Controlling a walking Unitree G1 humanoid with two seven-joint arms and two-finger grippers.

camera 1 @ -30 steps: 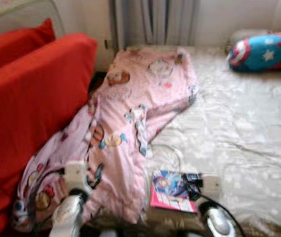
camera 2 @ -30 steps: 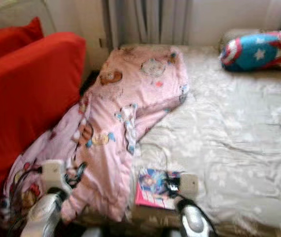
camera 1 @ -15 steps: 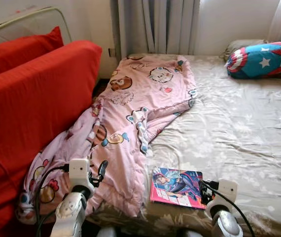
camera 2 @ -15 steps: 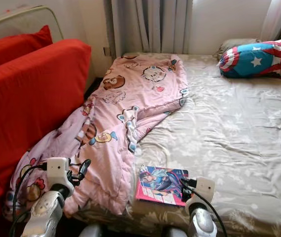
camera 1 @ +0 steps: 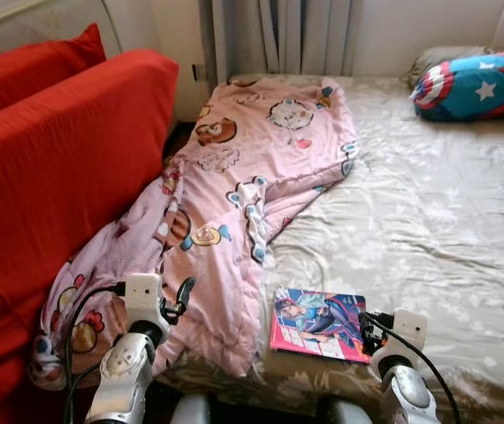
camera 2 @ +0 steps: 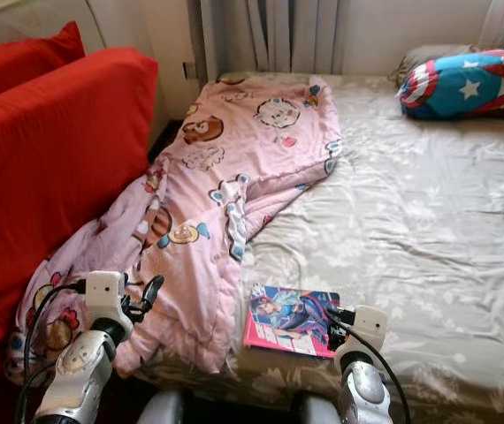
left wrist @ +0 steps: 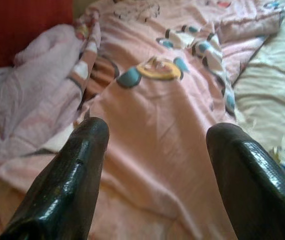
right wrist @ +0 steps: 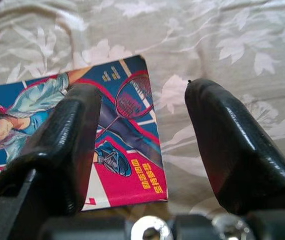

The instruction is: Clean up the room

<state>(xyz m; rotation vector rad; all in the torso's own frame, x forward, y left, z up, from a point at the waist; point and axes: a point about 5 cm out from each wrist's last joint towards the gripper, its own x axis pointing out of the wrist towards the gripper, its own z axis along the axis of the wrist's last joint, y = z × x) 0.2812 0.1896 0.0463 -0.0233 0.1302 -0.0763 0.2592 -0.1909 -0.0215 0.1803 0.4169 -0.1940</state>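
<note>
While right pincer point(right wrist: 142, 145) gapes wide, magazine point(right wrist: 82, 135) just beneath (corner between fingers), on bed point(camera 1: 429, 230).

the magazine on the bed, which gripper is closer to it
Right. The right gripper, fingers open, hovers at the magazine's right edge, one finger over its cover. The left gripper, also open, is off to the left over the pink blanket.
</note>
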